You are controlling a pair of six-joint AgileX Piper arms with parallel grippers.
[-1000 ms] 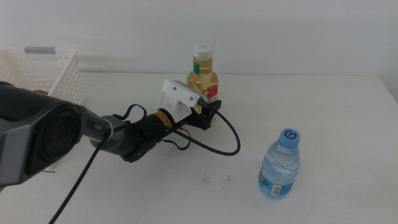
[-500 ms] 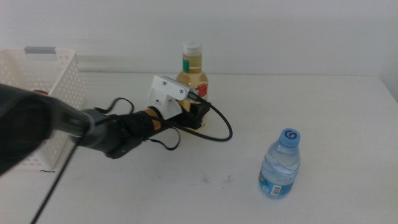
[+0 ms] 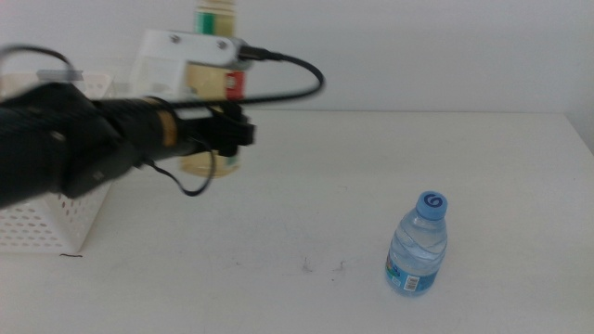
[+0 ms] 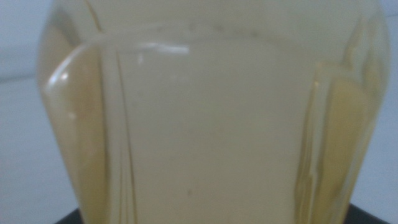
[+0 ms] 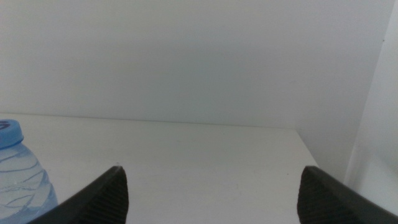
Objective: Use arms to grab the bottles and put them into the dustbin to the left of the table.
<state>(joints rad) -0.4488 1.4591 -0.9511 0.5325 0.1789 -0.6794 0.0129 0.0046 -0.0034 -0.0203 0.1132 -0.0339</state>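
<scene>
One yellow juice bottle [image 3: 212,93] is clamped in the left claw [image 3: 232,134], raised off the counter [image 3: 390,186] beside the white dustbin [image 3: 46,218]; the water bottle [image 3: 418,246] stands on the counter, well apart; the right claw [image 5: 211,186] waits with jaws spread.

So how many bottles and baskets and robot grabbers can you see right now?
Bottles: 2, the yellow juice bottle and the water bottle
Baskets: 1, the white dustbin
Grabbers: 2, the left gripper holding the juice bottle, and the right gripper, open
Total: 5
</scene>
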